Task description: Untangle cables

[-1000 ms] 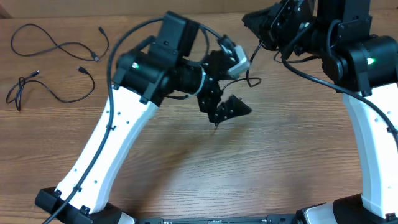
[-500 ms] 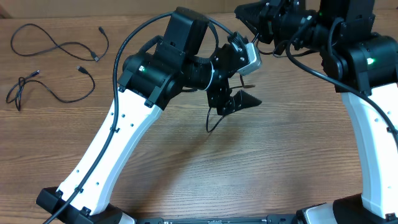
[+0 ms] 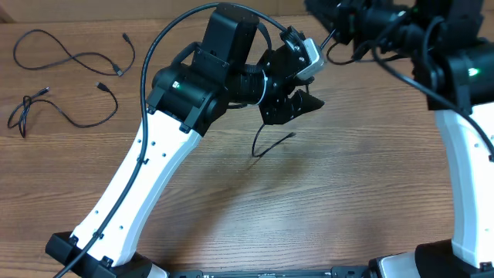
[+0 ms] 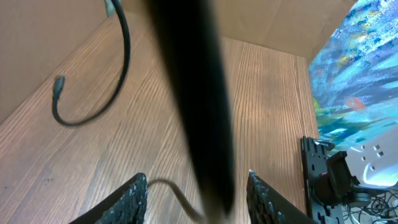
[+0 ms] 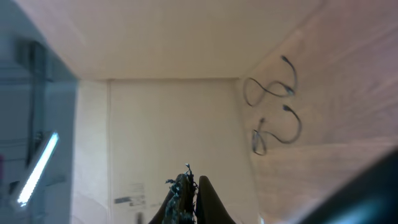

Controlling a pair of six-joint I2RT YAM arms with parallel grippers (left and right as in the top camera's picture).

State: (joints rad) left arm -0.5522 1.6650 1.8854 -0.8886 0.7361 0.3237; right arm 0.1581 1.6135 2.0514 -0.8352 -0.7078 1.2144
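Freeing the third cable (image 3: 274,143) is calling for a slow, gentle pull. The left gripper (image 3: 297,108) is hanging over the middle of the wooden table (image 3: 347,193), its fingers (image 4: 134,199) standing about half apart with a thin cord running loosely between them and nothing pinched. The cord's plug end (image 4: 59,87) is dangling in the air below. The right gripper (image 5: 189,186) is sitting raised at the far right, tips pressed together; whether it is pinching the cord I cannot tell. I am judging that the left should be nipping the strand squarely, then drawing away without tightening any loop. Two other cables (image 3: 85,55) are lying spread at the far left. The wood is looking smooth, with plain tan panels (image 4: 37,50) standing around it.
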